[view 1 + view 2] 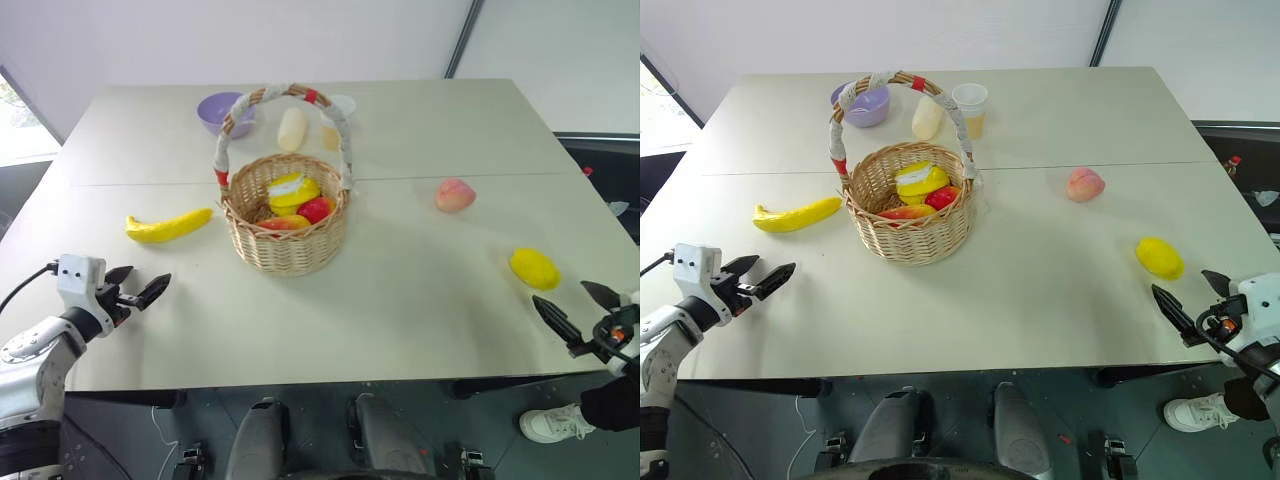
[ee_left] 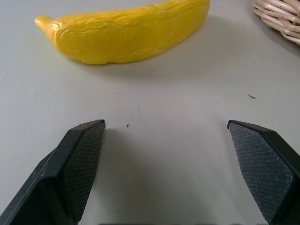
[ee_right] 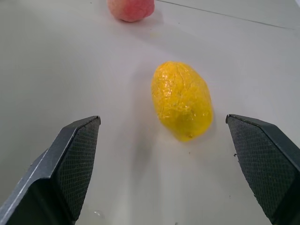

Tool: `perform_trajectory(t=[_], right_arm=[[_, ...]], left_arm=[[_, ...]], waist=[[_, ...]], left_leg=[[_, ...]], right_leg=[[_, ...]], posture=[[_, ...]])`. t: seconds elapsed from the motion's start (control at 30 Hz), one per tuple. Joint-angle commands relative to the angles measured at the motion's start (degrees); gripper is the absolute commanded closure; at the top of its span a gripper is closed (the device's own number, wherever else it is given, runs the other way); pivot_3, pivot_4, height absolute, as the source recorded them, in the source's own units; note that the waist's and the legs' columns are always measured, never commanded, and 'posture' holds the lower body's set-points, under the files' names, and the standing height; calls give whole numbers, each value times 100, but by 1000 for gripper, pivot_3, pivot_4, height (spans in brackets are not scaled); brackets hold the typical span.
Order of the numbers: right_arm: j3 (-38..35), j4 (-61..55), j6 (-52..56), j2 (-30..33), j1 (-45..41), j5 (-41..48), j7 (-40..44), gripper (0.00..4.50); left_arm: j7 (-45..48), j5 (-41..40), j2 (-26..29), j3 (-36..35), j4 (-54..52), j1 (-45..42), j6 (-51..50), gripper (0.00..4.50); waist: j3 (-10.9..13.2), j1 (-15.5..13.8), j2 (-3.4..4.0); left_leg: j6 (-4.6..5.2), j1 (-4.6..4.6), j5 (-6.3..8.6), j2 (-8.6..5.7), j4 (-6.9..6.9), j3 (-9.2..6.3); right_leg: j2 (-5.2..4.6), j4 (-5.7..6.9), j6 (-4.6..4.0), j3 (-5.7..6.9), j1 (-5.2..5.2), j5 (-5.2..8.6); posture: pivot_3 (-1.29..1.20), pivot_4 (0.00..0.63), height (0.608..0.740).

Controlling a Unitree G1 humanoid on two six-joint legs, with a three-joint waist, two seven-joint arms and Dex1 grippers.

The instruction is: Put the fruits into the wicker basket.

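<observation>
Ahead of the wide-open, empty left gripper lies the banana; the lemon and farther peach sit before the equally open, empty right gripper. Some fruit already fills the wicker basket, standing between both grippers; three remain.

Left gripper lower left, right gripper lower right; both jaws spread wide, empty, pointing forward.

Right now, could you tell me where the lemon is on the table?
The lemon lies on the table's right side, near the front edge, just ahead of the open right gripper, with the peach farther back.
</observation>
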State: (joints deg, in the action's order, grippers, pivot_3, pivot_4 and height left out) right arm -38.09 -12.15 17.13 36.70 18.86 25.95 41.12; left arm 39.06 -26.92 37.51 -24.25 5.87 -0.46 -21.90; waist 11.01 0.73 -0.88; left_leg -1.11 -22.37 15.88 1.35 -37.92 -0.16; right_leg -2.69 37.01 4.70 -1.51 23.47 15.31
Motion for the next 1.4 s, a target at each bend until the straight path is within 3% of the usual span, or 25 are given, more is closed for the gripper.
perform_trajectory(t=[0.03, 0.27, 0.47, 0.63, 0.87, 1.13, 1.33, 1.4], right_arm=[[-23, -99, -88, 137, -93, 7, 22, 28], [106, -508, 79, 361, -317, 172, 162, 28], [655, -1472, 805, 841, -936, 760, 344, 28], [2111, -2633, 1606, 1112, -2257, 1466, 369, 28], [3530, -2690, 1713, 812, -3560, 1105, 262, 28], [4072, -2687, 1616, 530, -3894, 845, 271, 28], [4195, -2776, 1624, 415, -3877, 697, 168, 28], [4219, -2814, 1621, 397, -3845, 648, 129, 0]], left_arm=[[-2, -103, 29, -204, -128, -98, 92, 0], [-147, -52, 34, -94, -292, -258, -42, 0], [-14, 273, 293, 157, -375, -511, 141, 0], [-63, 1478, 1096, 970, 8, -1264, 503, 0], [635, 2559, 1706, 2230, 1098, -2351, 1121, 0], [1255, 3303, 1484, 3166, 3046, -3791, 2006, 0], [1526, 3489, 1177, 3345, 4283, -4472, 2373, 0], [1627, 3512, 1137, 3342, 4483, -4564, 2539, 549]], waist=[[0, 1, 0], [0, 3, 0], [-3, 9, -3], [2, 4, -7], [1, -6, -8], [3, -10, -12], [2, -8, -12], [2, -7, -11]], left_leg=[[0, 0, 0, 0, 0, 0], [0, 1, 0, -1, 0, 1], [0, 4, -1, 6, -5, 0], [0, -5, 0, 5, -4, -6], [6, -10, 4, -7, -3, -1], [7, -27, 4, -32, -7, -1], [7, -23, 3, -37, -9, 2], [7, -20, 3, -37, -10, 1]], right_leg=[[0, 0, 0, 0, 0, 0], [6, 2, 2, 1, 0, -1], [14, 11, 5, 0, 1, -3], [20, 10, 18, 6, 8, -11], [9, 5, 19, 7, 10, -11], [10, 10, 22, 16, 20, -13], [11, 18, 24, 18, 17, -13], [10, 20, 24, 18, 16, -13]], posture=[[0, 150, 740], [0, 150, 740], [0, 150, 740], [0, 150, 740], [0, 150, 740], [0, 150, 740], [0, 150, 740], [0, 150, 740]])
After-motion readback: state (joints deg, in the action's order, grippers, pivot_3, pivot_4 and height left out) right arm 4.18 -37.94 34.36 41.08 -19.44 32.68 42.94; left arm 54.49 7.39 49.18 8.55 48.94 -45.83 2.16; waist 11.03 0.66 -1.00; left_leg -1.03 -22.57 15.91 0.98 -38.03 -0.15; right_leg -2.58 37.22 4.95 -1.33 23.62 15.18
